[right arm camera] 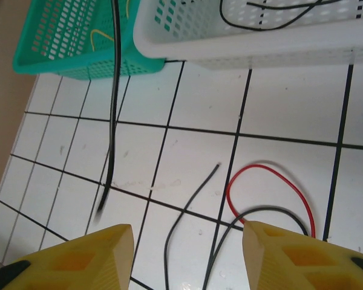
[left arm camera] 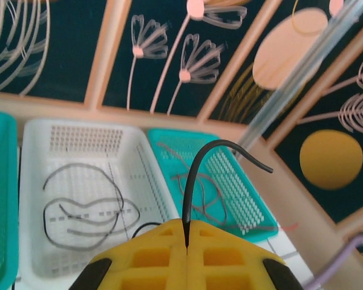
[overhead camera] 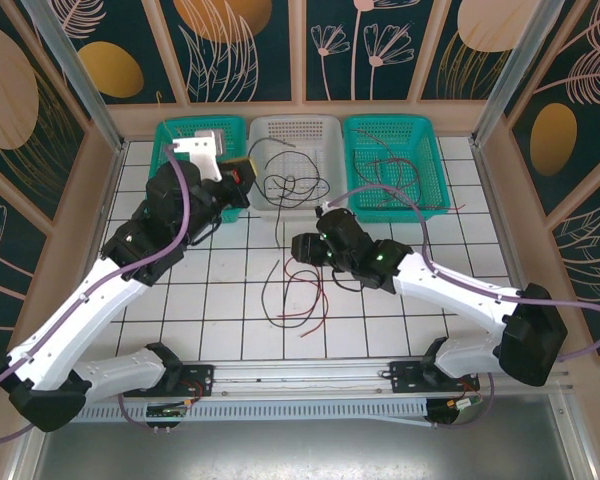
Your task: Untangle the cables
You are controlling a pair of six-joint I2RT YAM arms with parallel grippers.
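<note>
left gripper [left arm camera: 186, 225]: fingers pressed together, pinching one black cable [left arm camera: 191, 175] at the seam; the free end rises out of the grip and arcs over to the right. the overhead camera puts this gripper raised at the back of the table [overhead camera: 210, 300], over the meeting of the left teal basket [right arm camera: 54, 36] and the white basket [left arm camera: 85, 138]. judged purpose: the strand is already clear of the others and is being carried to the white basket, and its lower end hangs free above the tiles, as the right wrist camera shows. right gripper [right arm camera: 187, 226]: fingers spread, nothing between them, poised low over the loose cables on the tiles in front of the white basket; judged to be lining up the next strand. cables on the table: a red cable [right arm camera: 263, 165] forms an open loop with a dark strand passing across its lower part, and a second black strand [right arm camera: 190, 202] lies just beside them, not visibly knotted. sorting appears to go by colour: black lengths coil in the white basket, a yellow one sits in the left teal basket, and thin dull reddish ones lie in the right teal basket [left arm camera: 248, 205]. all are thin and limp.
</note>
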